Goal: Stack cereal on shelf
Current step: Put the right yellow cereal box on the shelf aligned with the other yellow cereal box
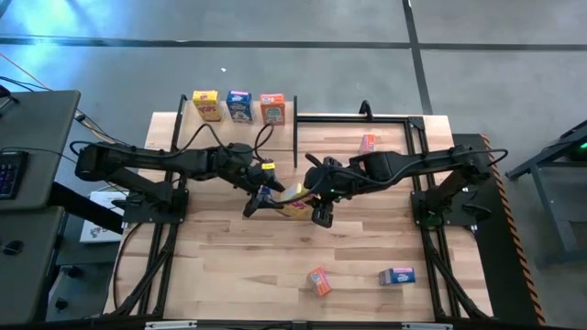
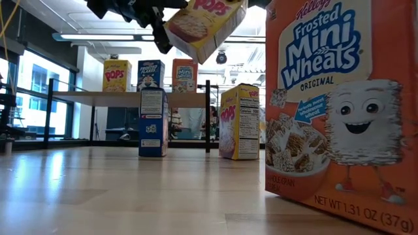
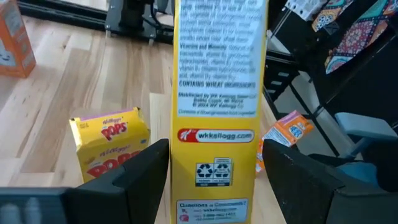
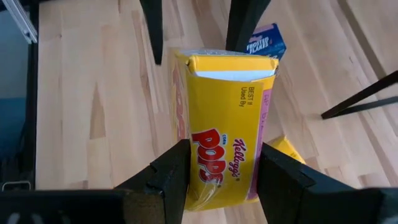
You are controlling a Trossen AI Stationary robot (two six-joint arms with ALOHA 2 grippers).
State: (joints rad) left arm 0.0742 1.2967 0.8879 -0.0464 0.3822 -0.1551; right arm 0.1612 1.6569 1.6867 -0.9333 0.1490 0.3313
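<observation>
A yellow Pops box (image 1: 294, 196) hangs in the air over the middle of the table (image 1: 275, 275), in front of the shelf (image 2: 124, 98). Both grippers meet at it. The right gripper (image 4: 217, 180) clamps the box between its dark fingers. The left gripper (image 3: 214, 180) has a finger on each side of the same box, but whether they press on it cannot be told.

The shelf is a flat plank of pale wood on thin black posts. On it stand three small cardboard boxes in a row: yellow (image 1: 206, 104), blue (image 1: 239, 105), orange (image 1: 272, 108).

Below the shelf's level, on the smooth planked table, a blue box (image 2: 153, 122) and another yellow box (image 2: 239, 121) stand upright. An orange Mini-Wheats box (image 2: 339, 104) stands far in front of the shelf, close to the low camera. Another orange box (image 1: 368, 143) stands to the right of the shelf. A blue box (image 1: 397, 276) lies near the Mini-Wheats box.
</observation>
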